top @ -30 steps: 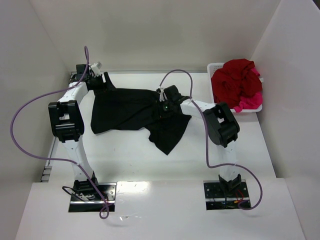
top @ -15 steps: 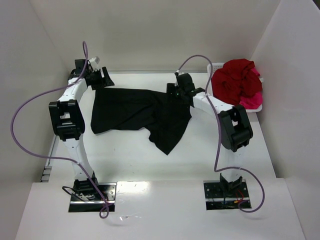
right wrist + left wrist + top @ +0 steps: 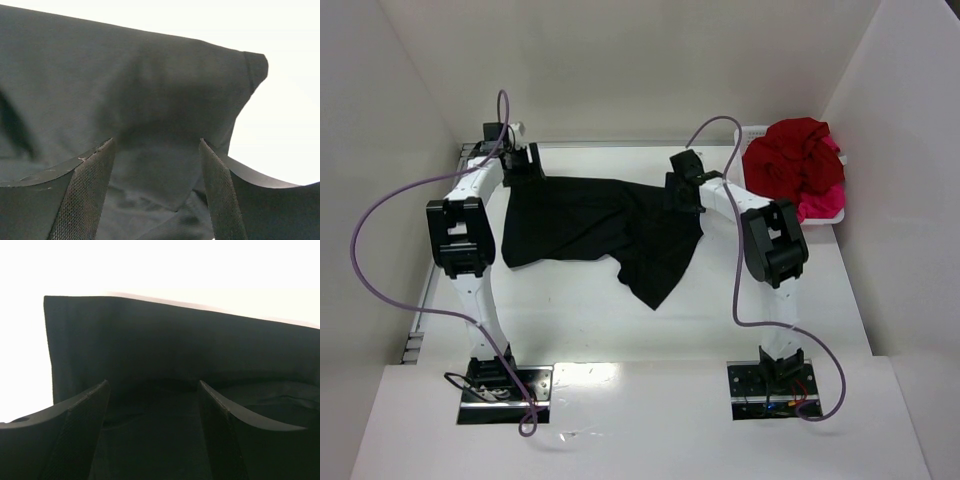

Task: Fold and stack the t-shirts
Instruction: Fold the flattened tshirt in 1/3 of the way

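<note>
Black t-shirt [image 3: 585,220] lies spread across the far half of the desk [image 3: 570,310]. Its far edge runs straight, close to the desk's far edge, and one crumpled lobe sags toward the desk's centre. My read: laid out for flattening ahead of the first fold, nothing folded yet. Left pincer [image 3: 152,385] sits over the shirt's far-left corner, jaws wide apart, nothing between them. Right pincer [image 3: 157,142] is over the far-right end by a sleeve, jaws likewise wide and empty. Having both at the far corners looks like setup for tugging the cloth square, judging by position only. Dark red t-shirts [image 3: 790,160] and a bright pink t-shirt [image 3: 820,207] are heaped in a white basket [image 3: 752,133] at the desk's far-right corner, well apart from the black one; count unclear. Presumably that's the queue, and no stack is started. Desk is plain matte white. White walls [image 3: 620,70] box it in on the left, far and right sides, and purple cables [image 3: 380,230] loop off both arms.
</note>
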